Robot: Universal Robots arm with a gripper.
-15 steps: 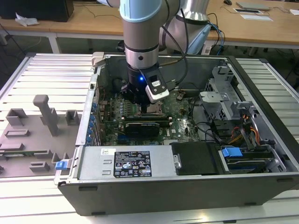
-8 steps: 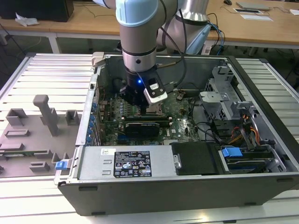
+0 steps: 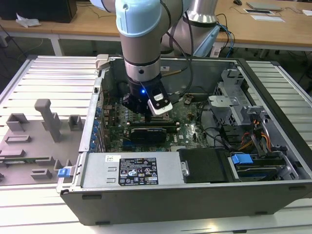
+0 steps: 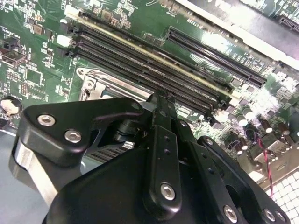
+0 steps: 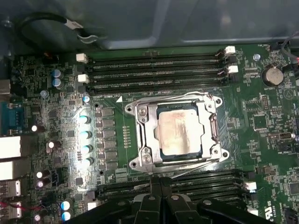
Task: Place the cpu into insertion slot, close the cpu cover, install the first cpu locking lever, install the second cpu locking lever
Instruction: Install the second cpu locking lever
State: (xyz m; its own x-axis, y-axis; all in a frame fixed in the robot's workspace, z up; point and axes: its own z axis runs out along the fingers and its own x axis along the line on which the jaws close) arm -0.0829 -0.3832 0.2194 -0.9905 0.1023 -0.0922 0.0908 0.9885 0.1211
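The cpu, a silvery square chip, lies flat in the insertion slot on the green board. The cpu cover, a metal frame, lies down around it. A thin wire lever runs along one side of the socket and another lever along the opposite side. My gripper hovers just off the socket's edge, its black fingers shut together with nothing between them. In the second wrist view the gripper points at a corner of the insertion slot. In the exterior view the gripper hangs low over the motherboard.
Long black memory slots flank the socket on both sides. The open computer case surrounds the board, with drive bays and cables on the exterior view's right. A grey fixture tray sits on the exterior view's left.
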